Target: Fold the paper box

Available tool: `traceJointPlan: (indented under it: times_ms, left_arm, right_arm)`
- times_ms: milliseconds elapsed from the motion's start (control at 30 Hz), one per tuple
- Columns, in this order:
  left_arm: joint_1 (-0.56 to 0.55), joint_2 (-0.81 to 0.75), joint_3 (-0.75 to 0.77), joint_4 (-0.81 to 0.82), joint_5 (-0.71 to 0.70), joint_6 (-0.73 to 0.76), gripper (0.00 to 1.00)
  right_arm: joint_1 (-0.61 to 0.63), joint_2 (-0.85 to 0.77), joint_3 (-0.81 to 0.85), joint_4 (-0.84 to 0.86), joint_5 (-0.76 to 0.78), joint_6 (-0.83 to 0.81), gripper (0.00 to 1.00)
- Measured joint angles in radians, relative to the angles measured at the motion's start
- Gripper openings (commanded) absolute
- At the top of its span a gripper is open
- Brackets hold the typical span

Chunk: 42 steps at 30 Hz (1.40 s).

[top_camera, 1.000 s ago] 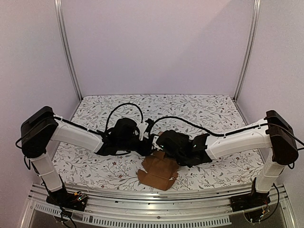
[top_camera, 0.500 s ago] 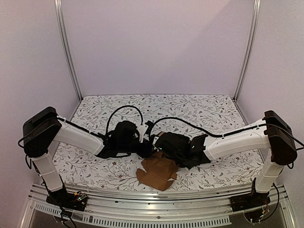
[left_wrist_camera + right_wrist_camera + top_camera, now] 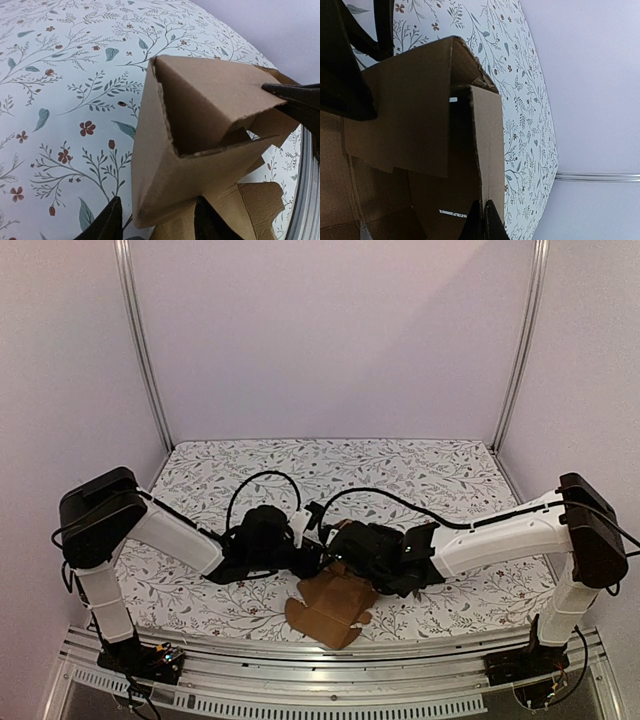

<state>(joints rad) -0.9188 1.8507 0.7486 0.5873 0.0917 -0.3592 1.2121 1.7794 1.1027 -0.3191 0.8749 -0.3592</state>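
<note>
Paper box [image 3: 200, 115]: right hand [image 3: 482, 222] pinches one wall (hold it steady); left hand [image 3: 156, 217], spread astride its corner, should close squarely.

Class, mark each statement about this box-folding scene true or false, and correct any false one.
1. The paper box lies completely flat. False: some panels stand upright and form a corner.
2. The right gripper has its jaws shut on a cardboard wall. True.
3. The left gripper has its jaws apart, astride the box's corner. True.
4. The tablecloth is plain white. False: it carries a leaf-and-flower print.
</note>
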Motion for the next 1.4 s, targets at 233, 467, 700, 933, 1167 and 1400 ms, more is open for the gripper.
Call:
traceJointPlan:
  times_ms: [233,467,700,933,1167,1400]
  left_arm:
    - [-0.016,0.003,0.000,0.032,0.005,0.018,0.49]
    - [-0.039,0.003,0.002,0.040,0.003,0.030,0.49]
    - [-0.056,0.003,0.002,0.040,-0.019,0.042,0.47]
    - [-0.063,0.003,0.002,0.037,-0.045,0.053,0.24]
    - [-0.064,0.003,0.002,0.032,-0.061,0.057,0.05]
    - [-0.064,0.003,0.002,0.029,-0.078,0.060,0.00]
  right_arm:
    - [0.003,-0.004,0.014,-0.049,-0.012,0.034,0.00]
    - [0.010,0.005,0.058,-0.108,-0.014,0.058,0.00]
    - [0.012,0.011,0.081,-0.148,-0.014,0.079,0.00]
    - [0.014,0.011,0.084,-0.170,-0.015,0.102,0.00]
    - [0.024,0.011,0.105,-0.211,-0.018,0.134,0.00]
    - [0.026,0.021,0.128,-0.254,-0.021,0.154,0.00]
